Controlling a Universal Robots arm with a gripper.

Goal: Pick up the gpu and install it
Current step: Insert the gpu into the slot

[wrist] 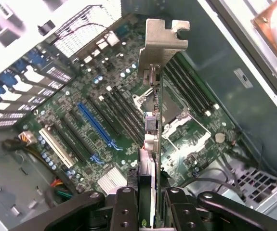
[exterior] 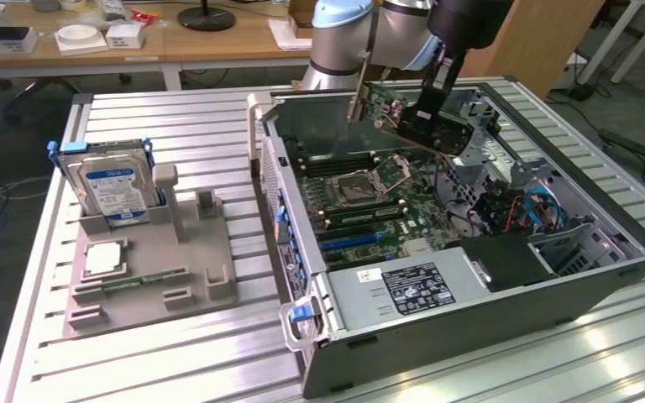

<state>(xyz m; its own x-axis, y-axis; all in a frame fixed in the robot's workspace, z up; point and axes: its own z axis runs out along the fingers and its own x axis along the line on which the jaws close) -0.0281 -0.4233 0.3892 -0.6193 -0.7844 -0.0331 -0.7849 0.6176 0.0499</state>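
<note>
The gpu (exterior: 381, 102) hangs tilted in the air over the back part of the open computer case (exterior: 591, 277), with its silver bracket (exterior: 359, 88) toward the case's rear wall. My gripper (exterior: 426, 117) is shut on the card's upper edge. In the wrist view the gpu (wrist: 152, 139) runs edge-on away from the fingers (wrist: 124, 211), and its bracket (wrist: 163, 41) is at the far end. Below it lies the motherboard (wrist: 104, 96) with a long blue slot (wrist: 97, 126) and an empty processor socket (wrist: 169, 108). The card is well above the board and touches nothing.
A grey fixture tray (exterior: 205, 277) stands at the exterior view's left and carries a hard drive with a blue label (exterior: 110, 185), a processor (exterior: 104, 259) and a RAM stick (exterior: 132, 281). Inside the case are a power supply (exterior: 406, 285) and blue cables (exterior: 536, 206).
</note>
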